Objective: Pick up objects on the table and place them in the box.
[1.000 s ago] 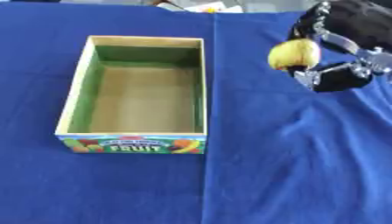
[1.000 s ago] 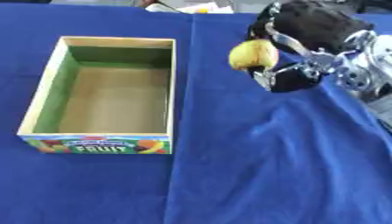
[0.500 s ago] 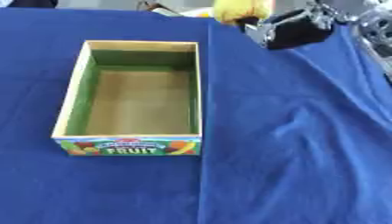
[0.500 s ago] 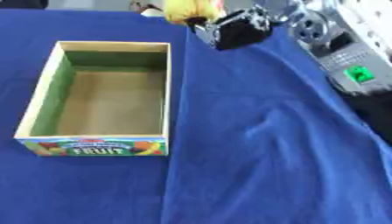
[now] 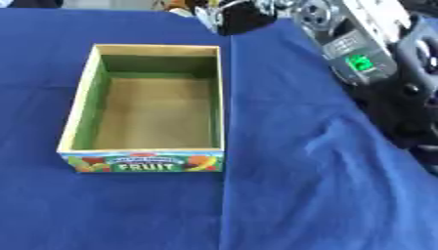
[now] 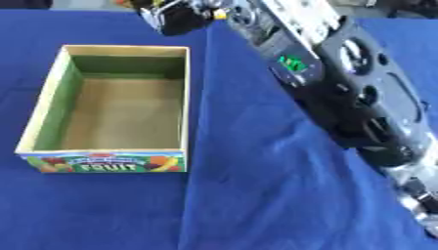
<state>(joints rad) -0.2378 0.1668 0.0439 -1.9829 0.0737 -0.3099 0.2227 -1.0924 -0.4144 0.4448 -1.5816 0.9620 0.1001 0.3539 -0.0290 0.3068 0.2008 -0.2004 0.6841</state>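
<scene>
The open cardboard fruit box (image 5: 75, 113), green inside with "FRUIT" on its front, stands empty on the blue cloth at left of centre. My right arm (image 6: 342, 93) reaches in from the right across the cloth to the far edge. Its dark right hand (image 5: 238, 18) hovers just beyond the box's far right corner, fingers curled. Only a sliver of the yellow fruit (image 5: 177, 4) shows beside the hand at the picture's top edge; the rest is cut off. The left hand appears in no view.
Blue cloth (image 5: 299, 195) covers the whole table, with a fold running down beside the box and wrinkles at right. The arm's silver and black housing with a green light (image 5: 361, 62) fills the upper right.
The right hand has carried the yellow fruit up and to the left, from right of the box to beyond its far right corner. The arm now stretches across the right side.
</scene>
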